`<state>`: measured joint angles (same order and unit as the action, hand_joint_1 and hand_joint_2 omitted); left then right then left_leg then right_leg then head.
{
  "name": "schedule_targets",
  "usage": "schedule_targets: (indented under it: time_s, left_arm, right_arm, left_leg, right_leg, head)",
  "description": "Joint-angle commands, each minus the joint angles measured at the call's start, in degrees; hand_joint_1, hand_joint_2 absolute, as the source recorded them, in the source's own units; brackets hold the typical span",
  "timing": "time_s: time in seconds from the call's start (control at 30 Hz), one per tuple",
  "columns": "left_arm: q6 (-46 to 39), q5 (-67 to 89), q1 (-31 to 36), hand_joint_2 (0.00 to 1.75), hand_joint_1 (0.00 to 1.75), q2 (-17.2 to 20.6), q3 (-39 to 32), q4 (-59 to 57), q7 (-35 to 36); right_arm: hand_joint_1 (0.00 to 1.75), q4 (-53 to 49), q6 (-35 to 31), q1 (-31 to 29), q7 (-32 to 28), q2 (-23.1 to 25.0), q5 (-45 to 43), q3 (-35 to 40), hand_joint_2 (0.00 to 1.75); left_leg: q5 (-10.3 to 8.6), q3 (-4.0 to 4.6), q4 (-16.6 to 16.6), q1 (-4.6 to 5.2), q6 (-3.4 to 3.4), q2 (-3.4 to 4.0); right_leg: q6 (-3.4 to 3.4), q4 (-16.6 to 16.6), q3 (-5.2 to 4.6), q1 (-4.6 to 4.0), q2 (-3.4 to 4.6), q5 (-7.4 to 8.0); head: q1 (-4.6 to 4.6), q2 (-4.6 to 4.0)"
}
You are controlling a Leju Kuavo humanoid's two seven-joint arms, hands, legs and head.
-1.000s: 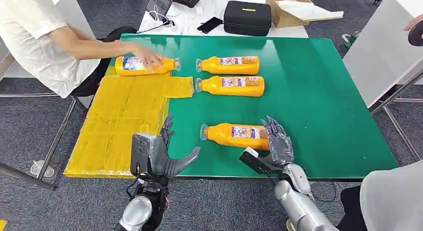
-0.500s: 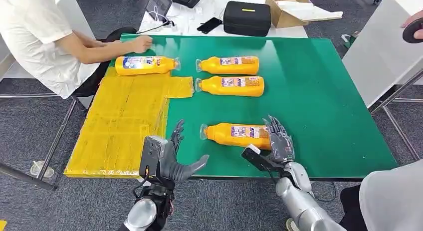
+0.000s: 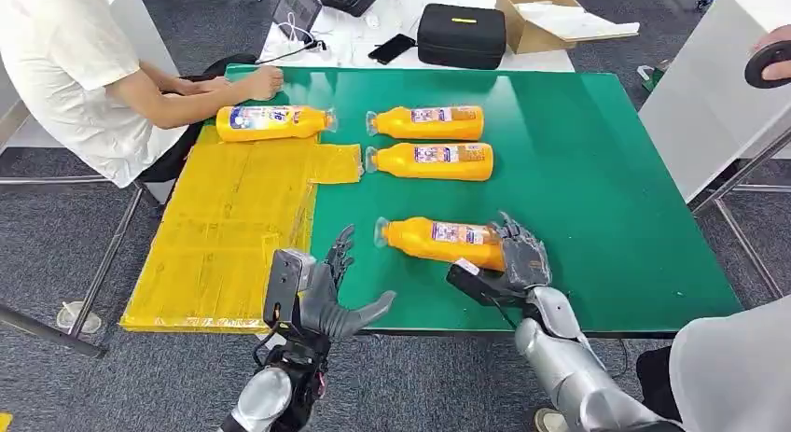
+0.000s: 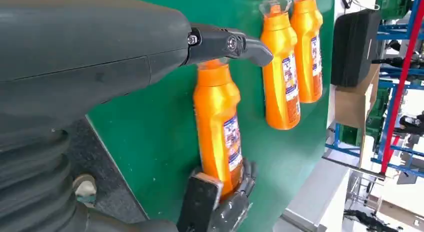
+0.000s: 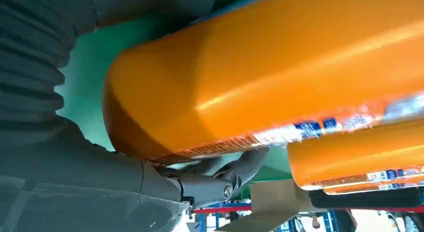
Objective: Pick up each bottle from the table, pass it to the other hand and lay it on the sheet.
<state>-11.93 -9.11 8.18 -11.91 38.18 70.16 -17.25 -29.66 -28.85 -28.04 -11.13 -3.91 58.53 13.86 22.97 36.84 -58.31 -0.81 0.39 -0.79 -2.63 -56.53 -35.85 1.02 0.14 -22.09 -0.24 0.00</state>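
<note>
While one bottle (image 3: 272,121) lies at the yellow sheet's (image 3: 224,236) top edge, upper left, two others (image 3: 429,122) wait mid-table. The right hand (image 3: 516,257) grasps the nearest bottle's (image 3: 438,240) base, lower centre; the left hand (image 3: 322,297) is spread and empty, so the handover looks next.

Head view looks down on the table (image 3: 578,171); both wrist views sit close, sharing the near bottle (image 3: 438,241).

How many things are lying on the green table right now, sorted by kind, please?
Orange plastic bottles lying on their sides: 4 (nearest, held by the right hand;;;)
Yellow sheet: 1
Total: 5
</note>
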Motion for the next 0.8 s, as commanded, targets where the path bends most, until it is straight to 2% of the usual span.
schedule_targets:
  time_s: [0.03,0.5,0.57,0.63,0.77,0.8]
  left_arm:
    - [0.57,-0.85,1.99,1.75,0.0,1.11,0.17,-3.32,0.07]
    - [0.84,-1.35,1.78,1.75,0.0,1.08,-0.11,-3.13,0.04]
    - [0.73,-1.75,1.62,1.75,0.0,0.99,-0.33,-2.98,-0.51]
    - [0.17,-3.54,1.1,1.75,0.0,0.55,-1.2,-2.5,-2.2]
    - [-7.1,-1.29,1.61,1.75,0.0,-0.04,-0.79,-1.85,-8.04]
    - [-7.19,-1.27,1.61,1.75,0.0,0.05,-0.61,-1.68,-8.12]
  right_arm:
    - [1.75,6.22,4.39,-1.26,0.27,-0.69,0.12,2.29,1.75]
    - [1.75,6.63,5.93,-0.36,0.6,-0.83,-0.22,2.08,1.75]
    - [1.75,5.78,7.36,0.32,-2.99,-0.28,-4.24,-0.61,1.75]
    - [1.75,3.97,8.99,1.48,-9.8,1.02,-11.2,-4.91,1.75]
    - [1.75,0.87,6.83,2.15,-15.49,2.97,-17.27,-7.57,1.75]
    - [1.75,0.48,6.95,2.2,-15.35,3.12,-17.39,-7.42,1.75]
  left_leg:
    - [0.02,-0.16,0.05,-0.02,0.01,-0.02]
    - [-0.01,-0.32,0.09,-0.05,0.06,-0.05]
    - [-0.01,-0.33,0.09,-0.05,0.06,-0.04]
    - [0.07,-0.55,0.17,-0.07,0.08,0.07]
    - [0.03,-0.51,0.1,-0.07,0.06,0.07]
    - [0.04,-0.41,0.03,-0.07,0.04,0.19]
  right_leg:
    - [0.08,0.06,0.18,-0.04,-0.07,-0.03]
    - [0.14,0.13,0.36,-0.08,-0.17,-0.06]
    - [0.12,0.13,0.37,-0.08,-0.14,-0.06]
    - [0.27,0.22,0.59,-0.14,-0.13,-0.11]
    - [0.18,0.15,0.53,-0.11,-0.07,-0.07]
    - [0.12,0.09,0.41,-0.1,0.06,-0.02]
  head:
    - [0.02,0.0]
    - [-0.02,0.0]
    - [-0.02,0.0]
    - [-0.02,0.0]
    - [0.0,0.0]
    - [0.0,0.0]
